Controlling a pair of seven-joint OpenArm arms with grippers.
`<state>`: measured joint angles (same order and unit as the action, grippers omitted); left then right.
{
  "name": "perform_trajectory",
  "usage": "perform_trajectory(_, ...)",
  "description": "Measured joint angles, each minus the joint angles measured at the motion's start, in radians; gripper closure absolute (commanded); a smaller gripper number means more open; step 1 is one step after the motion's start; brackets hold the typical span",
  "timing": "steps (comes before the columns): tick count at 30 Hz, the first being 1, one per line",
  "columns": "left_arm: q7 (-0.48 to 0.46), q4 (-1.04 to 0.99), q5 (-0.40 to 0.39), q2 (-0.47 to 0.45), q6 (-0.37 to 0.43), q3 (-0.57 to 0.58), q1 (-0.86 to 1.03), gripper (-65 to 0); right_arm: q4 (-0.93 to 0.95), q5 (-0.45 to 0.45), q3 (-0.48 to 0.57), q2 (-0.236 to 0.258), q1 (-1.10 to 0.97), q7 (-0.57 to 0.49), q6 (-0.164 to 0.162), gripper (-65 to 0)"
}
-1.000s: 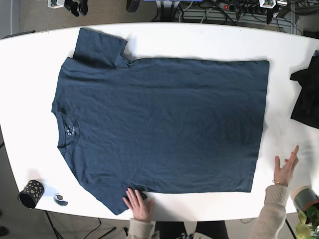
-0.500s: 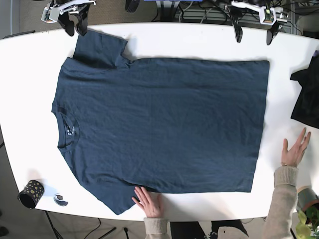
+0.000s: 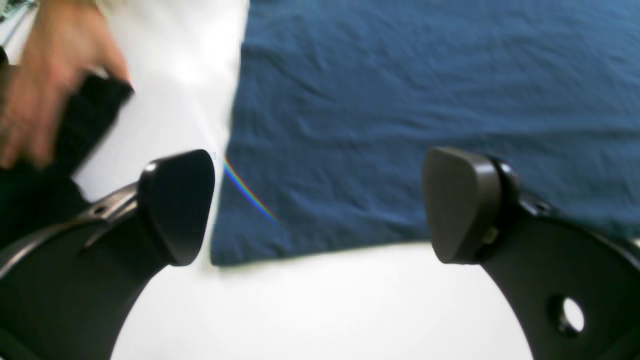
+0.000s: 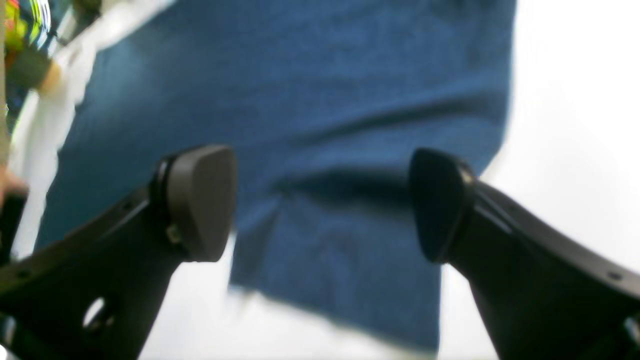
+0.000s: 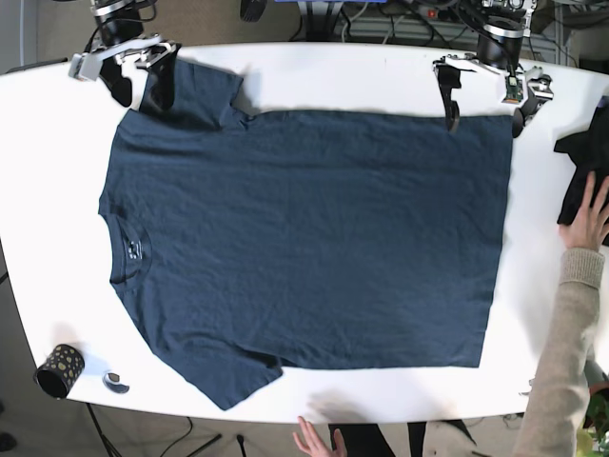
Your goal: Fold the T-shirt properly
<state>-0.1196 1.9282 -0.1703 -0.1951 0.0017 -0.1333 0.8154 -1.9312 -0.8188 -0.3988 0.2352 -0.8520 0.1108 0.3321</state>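
Observation:
A dark blue T-shirt (image 5: pixel 304 238) lies flat on the white table (image 5: pixel 362 71), collar to the left and hem to the right. My right gripper (image 5: pixel 140 88) hovers open over the far sleeve; in its wrist view, the sleeve (image 4: pixel 350 125) lies between the spread fingers of that gripper (image 4: pixel 320 202). My left gripper (image 5: pixel 483 109) stands open above the far hem corner. In the left wrist view, the hem corner (image 3: pixel 215 260) sits just inside one finger of the left gripper (image 3: pixel 317 205). Neither gripper holds anything.
A black garment (image 5: pixel 582 181) lies at the table's right edge with a person's hand (image 5: pixel 592 214) on it. Another hand (image 5: pixel 319 443) shows at the near edge. A dotted black cup (image 5: pixel 60 369) and a small object (image 5: pixel 116 382) sit near the front left corner.
Both arms have come in from the far edge to the sleeve and the hem corner. The person's hands left the shirt; one moved onto the black garment.

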Motion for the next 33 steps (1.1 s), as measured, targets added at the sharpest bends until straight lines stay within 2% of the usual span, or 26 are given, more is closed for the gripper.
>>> perform_trajectory(2,0.007,0.000,0.000,0.000,0.003,-0.001,-0.007,-62.1,0.002,-0.029,-0.045,-0.007,0.049,0.100,-0.011,-51.8)
perform_trajectory(4,0.008,0.000,0.000,0.002,0.002,-0.001,-0.013,-62.1,0.002,-0.045,-0.083,-0.014,0.090,0.189,-0.009,-51.8)
perform_trajectory(7,0.015,0.000,0.001,0.006,0.000,0.000,-0.038,-62.1,0.008,-0.051,-0.152,-0.047,0.165,0.296,-0.010,-51.8)
perform_trajectory(8,0.014,0.000,0.001,0.005,0.002,0.000,-0.049,-62.1,0.018,-0.053,-0.183,-0.061,0.200,0.353,0.005,-51.7)
perform_trajectory(9,0.010,0.000,0.001,0.004,0.001,-0.001,-0.053,-62.1,0.029,-0.054,-0.202,-0.070,0.225,0.393,-0.003,-51.7)
perform_trajectory(11,0.007,0.000,0.001,0.003,0.002,-0.001,-0.054,-61.9,0.055,-0.054,-0.255,-0.087,0.268,0.511,0.008,-51.7)
perform_trajectory(15,0.008,-0.002,0.001,0.006,0.001,-0.001,-0.051,-61.9,0.111,-0.046,-0.358,-0.122,0.323,0.661,-0.002,-51.7)
perform_trajectory(19,0.008,-0.003,0.001,0.005,0.002,-0.002,-0.053,-61.9,0.145,-0.046,-0.384,-0.137,0.330,0.729,0.004,-51.7)
perform_trajectory(22,0.008,-0.004,0.001,0.005,0.002,0.001,-0.054,-61.9,0.149,-0.047,-0.386,-0.148,0.319,0.736,0.036,-51.7)
perform_trajectory(25,0.008,-0.005,0.001,0.005,0.002,0.015,-0.055,-61.9,0.172,-0.051,-0.387,-0.152,0.304,0.734,0.046,-51.7)
perform_trajectory(33,0.011,-0.005,0.001,0.006,0.002,0.021,-0.067,-61.9,0.217,-0.051,-0.385,-0.158,0.259,0.731,0.046,-51.7)
